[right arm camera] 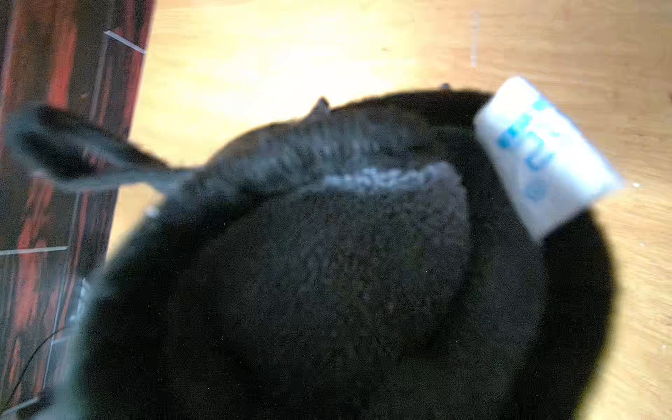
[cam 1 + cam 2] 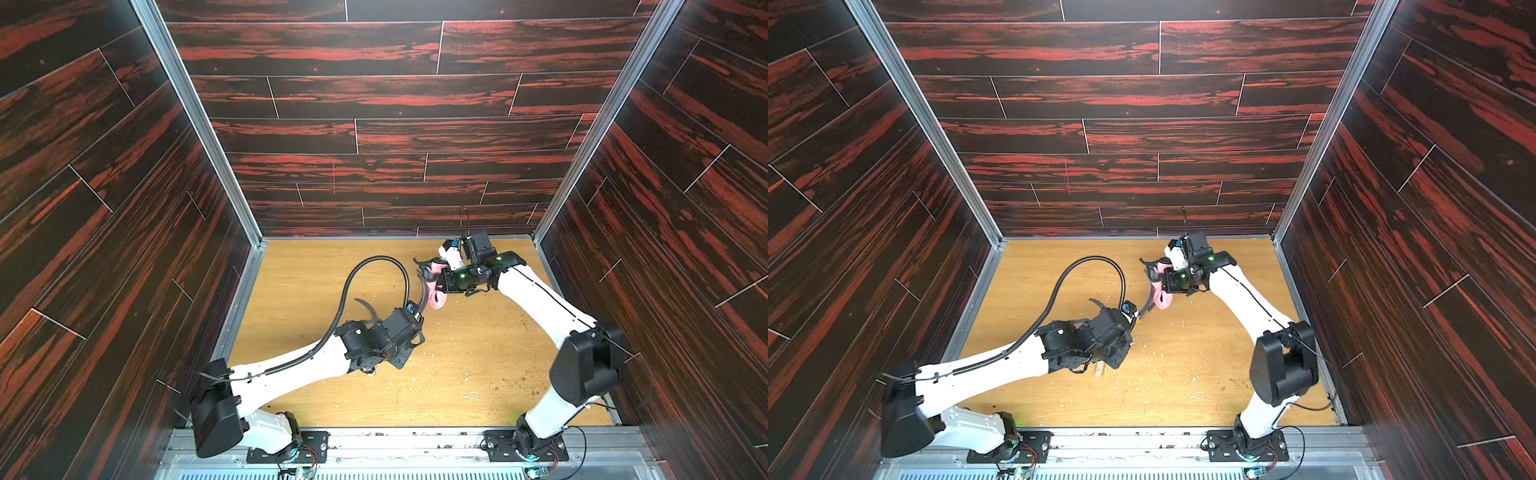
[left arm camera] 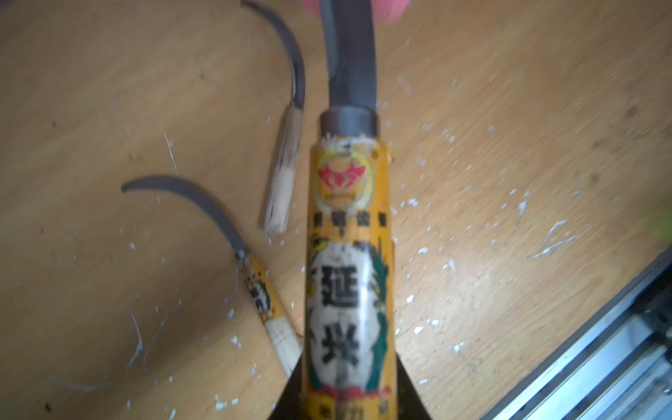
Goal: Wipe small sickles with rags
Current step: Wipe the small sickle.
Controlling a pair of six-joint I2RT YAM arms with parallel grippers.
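Pink rag (image 2: 437, 302) bunched in the closed right gripper (image 2: 434, 277), against the blade of a small sickle (image 3: 349, 254). Left gripper (image 3: 349, 400) clamps its labelled handle. A plain-handled sickle (image 3: 282, 174) and another labelled sickle (image 3: 256, 283) lie on the table (image 3: 509, 145).

Rag (image 1: 345, 291), close and blurred, filling most of the frame.
Fluffy cloth that reads dark grey to black here against a bright background. A stitched seam (image 1: 382, 180) with a paler run of thread crosses it from nine towards two o'clock. Thin dark loop (image 1: 109, 145) sticks out from its edge at ten o'clock. White tag (image 1: 545, 156), blue print illegible, at two o'clock. Pale wooden table (image 1: 272, 54) behind, twelve to four o'clock. Dark red-grained wall (image 1: 54, 54) at nine o'clock.
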